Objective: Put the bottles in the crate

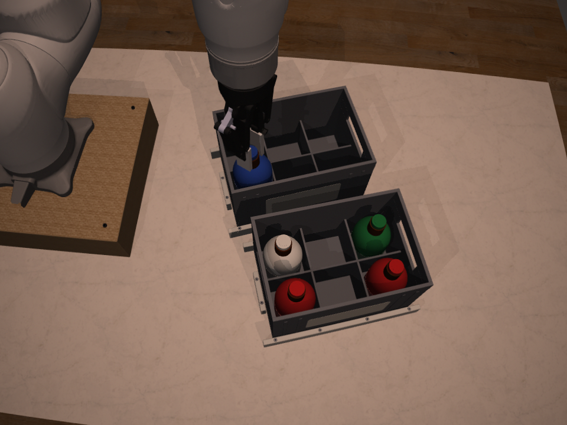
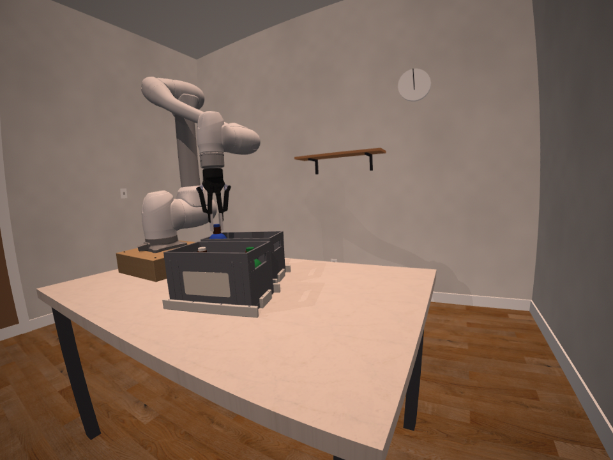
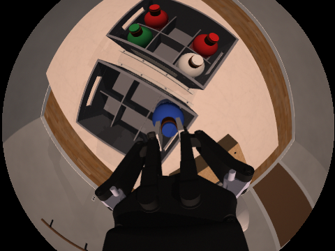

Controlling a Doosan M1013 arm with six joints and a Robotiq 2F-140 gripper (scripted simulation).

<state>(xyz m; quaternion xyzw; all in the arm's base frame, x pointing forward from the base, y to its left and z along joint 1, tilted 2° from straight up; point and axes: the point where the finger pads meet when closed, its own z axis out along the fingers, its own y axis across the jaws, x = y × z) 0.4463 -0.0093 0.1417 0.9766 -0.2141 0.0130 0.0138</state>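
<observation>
My gripper [image 1: 253, 153] [image 2: 216, 223] [image 3: 169, 125] is shut on the neck of the blue bottle [image 1: 251, 176] [image 3: 167, 116]. The bottle hangs upright, partway down in the front-left compartment of the far crate [image 1: 362, 142] [image 3: 88, 106]. That crate's other compartments are empty. The near crate [image 1: 348, 315] [image 2: 173, 277] holds a white bottle [image 1: 283, 256] [image 3: 191, 64], a green bottle [image 1: 371, 235] [image 3: 139, 35] and two red bottles [image 1: 295, 296] [image 1: 385, 276], all upright. Its two middle compartments are empty. The pick list does not show in any view.
The arm's wooden base block [image 1: 105, 173] sits on the table to the left of the far crate. The two crates stand close together, long side to long side. White strips lie along the feet of both crates.
</observation>
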